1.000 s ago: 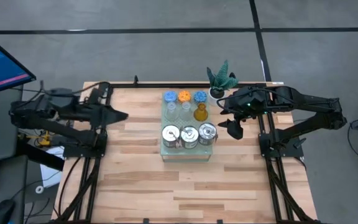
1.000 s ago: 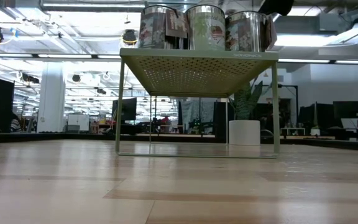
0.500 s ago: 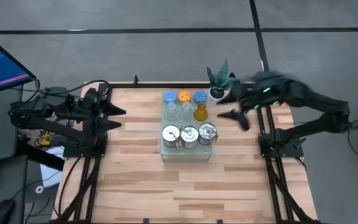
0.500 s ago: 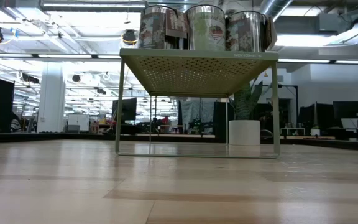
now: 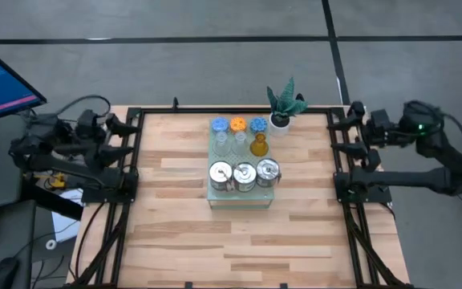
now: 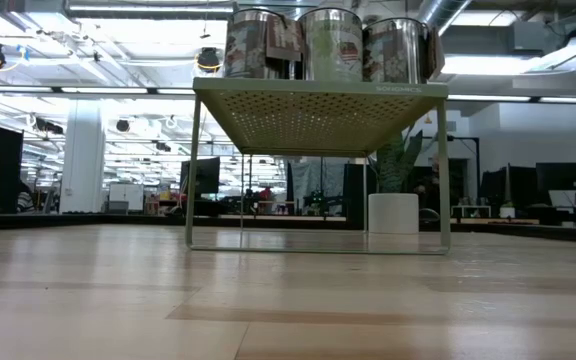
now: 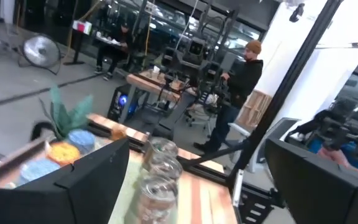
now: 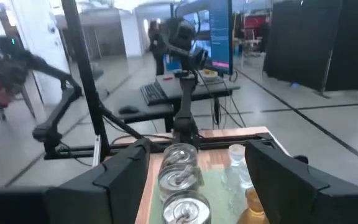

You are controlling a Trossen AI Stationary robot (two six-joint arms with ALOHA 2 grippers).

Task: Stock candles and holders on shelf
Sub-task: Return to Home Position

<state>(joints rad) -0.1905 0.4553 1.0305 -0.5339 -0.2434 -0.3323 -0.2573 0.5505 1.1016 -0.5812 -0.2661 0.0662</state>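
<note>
Your left gripper (image 5: pixel 127 136) is sitting mid-left, fingers spread wide and gripping nothing. At centre frame, the shelf (image 5: pixel 240 198) is carrying all the candles (image 5: pixel 237 124) and holders (image 5: pixel 244 175). Your right gripper (image 5: pixel 337 136), mid-right, is likewise gaping empty. You appear to be homing, so next you are only easing both to rest.

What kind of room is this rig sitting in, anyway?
Most likely an open robotics lab or workshop: exposed ceiling ducts, a person standing by another workbench, and a monitor on a stand.
</note>
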